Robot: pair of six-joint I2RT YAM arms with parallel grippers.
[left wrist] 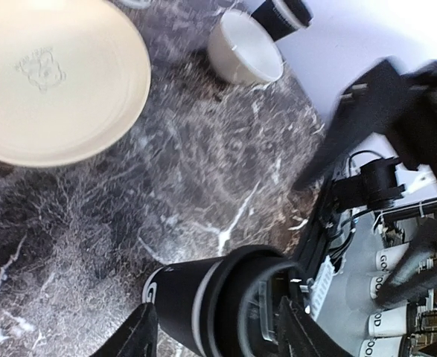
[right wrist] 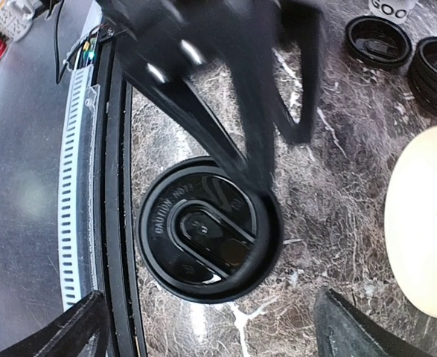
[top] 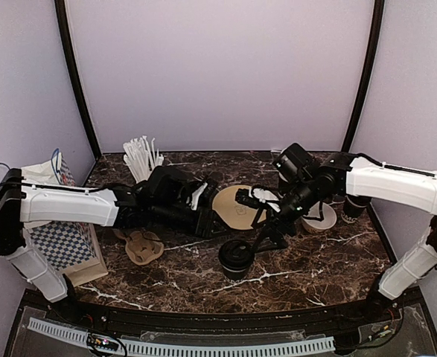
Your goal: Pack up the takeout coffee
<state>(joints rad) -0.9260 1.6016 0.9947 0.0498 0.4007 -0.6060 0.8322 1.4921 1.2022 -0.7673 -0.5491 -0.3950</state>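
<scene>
One takeout coffee [top: 236, 256] stands upright on the marble near the front middle, a black cup with its black lid [right wrist: 209, 227] on. In the left wrist view the cup [left wrist: 196, 305] shows between my left gripper's fingers [left wrist: 132, 336]. My left gripper [top: 219, 229] [left wrist: 218, 336] is open, one finger showing on each side of the cup. My right gripper [top: 269, 239] [right wrist: 218, 335] hovers above the lid, open wide with nothing in it. Another black cup [top: 352, 208] [left wrist: 281, 16] stands at the right rear.
A cream plate [top: 237, 204] [left wrist: 50, 74] lies behind the cup. A white bowl [top: 319, 218] [left wrist: 244, 52] sits right of it. White straws [top: 142, 158], a cardboard cup carrier [top: 144, 245] and a checked bag [top: 62, 230] are on the left. Loose black lids [right wrist: 378, 42] lie nearby.
</scene>
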